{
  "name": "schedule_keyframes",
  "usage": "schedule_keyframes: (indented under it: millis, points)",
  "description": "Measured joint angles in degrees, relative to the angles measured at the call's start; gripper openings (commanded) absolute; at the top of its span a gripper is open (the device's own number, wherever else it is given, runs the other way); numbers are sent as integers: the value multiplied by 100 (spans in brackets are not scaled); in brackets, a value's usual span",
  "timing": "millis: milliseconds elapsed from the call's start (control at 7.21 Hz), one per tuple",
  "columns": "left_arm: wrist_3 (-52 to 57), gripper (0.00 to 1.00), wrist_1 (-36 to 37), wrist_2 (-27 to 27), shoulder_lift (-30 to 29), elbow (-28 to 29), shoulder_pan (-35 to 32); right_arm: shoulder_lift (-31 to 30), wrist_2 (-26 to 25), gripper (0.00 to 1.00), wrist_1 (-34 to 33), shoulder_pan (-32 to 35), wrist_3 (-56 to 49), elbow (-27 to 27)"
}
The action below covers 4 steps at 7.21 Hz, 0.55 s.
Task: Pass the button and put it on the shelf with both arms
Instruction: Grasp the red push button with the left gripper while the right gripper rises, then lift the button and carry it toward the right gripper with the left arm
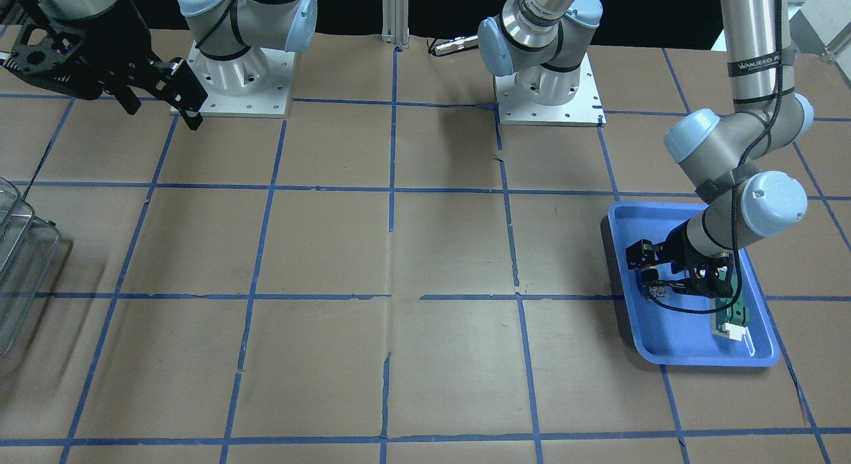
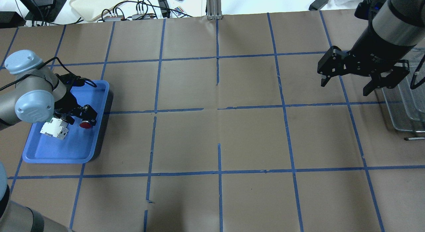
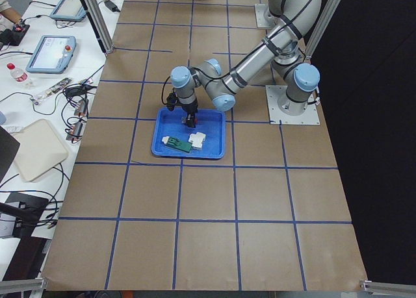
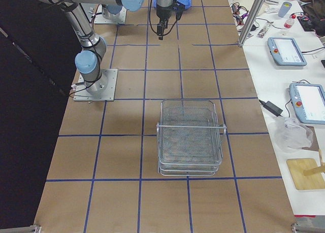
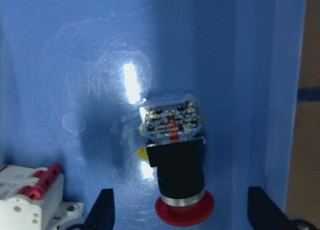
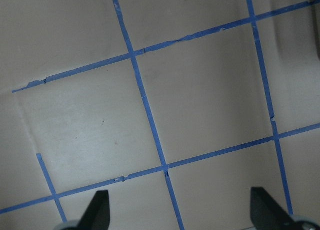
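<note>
The button (image 5: pixel 175 160) lies on its side in the blue tray (image 2: pixel 66 158), red cap toward the wrist camera. It also shows in the overhead view (image 2: pixel 85 125). My left gripper (image 2: pixel 79 117) is low in the tray, open, with a fingertip (image 5: pixel 105 205) on each side of the button and a gap on both sides. My right gripper (image 2: pixel 345 87) is open and empty, held above the table beside the wire-mesh shelf (image 2: pixel 405 105). The shelf shows whole in the exterior right view (image 4: pixel 190 136).
A white block with red marks (image 2: pixel 54 128) and a green-and-white flat part (image 1: pixel 731 318) lie in the same tray next to the left gripper. The table is brown paper with a blue tape grid. The arm bases (image 1: pixel 233 78) stand at the robot's side.
</note>
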Motion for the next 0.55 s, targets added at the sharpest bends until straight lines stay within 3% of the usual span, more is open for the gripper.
schedule_keyframes:
  millis: [139,416,555]
  points:
    - [0,41,0,-3,-12,-7,0,13,366,100,21,-96,451,-1]
    - [38,29,0,-5,-19,-17,6,125,1484,100,9,-168,1367,-1]
    - [51,29,2,-5,-18,-21,10,195,1866,100,10,-176,1826,-1]
